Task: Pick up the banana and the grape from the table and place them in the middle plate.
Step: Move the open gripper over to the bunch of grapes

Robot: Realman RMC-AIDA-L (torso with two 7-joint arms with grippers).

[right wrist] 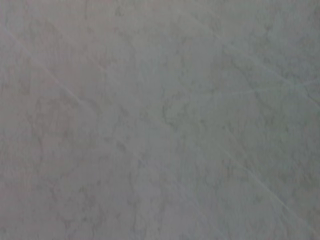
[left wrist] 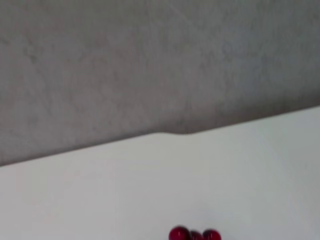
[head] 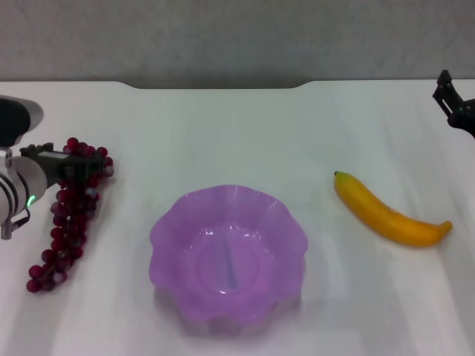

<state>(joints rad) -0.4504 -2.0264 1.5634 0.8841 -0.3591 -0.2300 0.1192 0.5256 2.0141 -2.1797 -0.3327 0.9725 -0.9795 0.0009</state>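
Nothing placed yet. Plate (head: 227, 256) sits mid-table toward the near edge, with neither fruit in it. Grapes (head: 68, 215) lie by the left edge, the bunch running from its upper end down toward the near-left corner. Banana (head: 388, 213) lies flat on the table (head: 223, 133) over by the right edge, dark tip pointing toward the far side, well apart from the plate.

Left gripper (head: 74, 165) comes in from the left edge and sits at the upper end of the bunch, right on or just over the top grapes; can't tell whether the fingers are open or clamped, or whether they actually have hold. The left wrist view shows only a couple of grapes (left wrist: 194, 234) at the frame edge, plus bare table and wall.

Right gripper (head: 454, 104) is parked up near the far-right corner, away from the banana; finger state can't be made out. Right wrist view shows only grey wall.

Judgement: at the grape pickup stage. Left to do: lift the grapes, drop them in the plate, then the banana.
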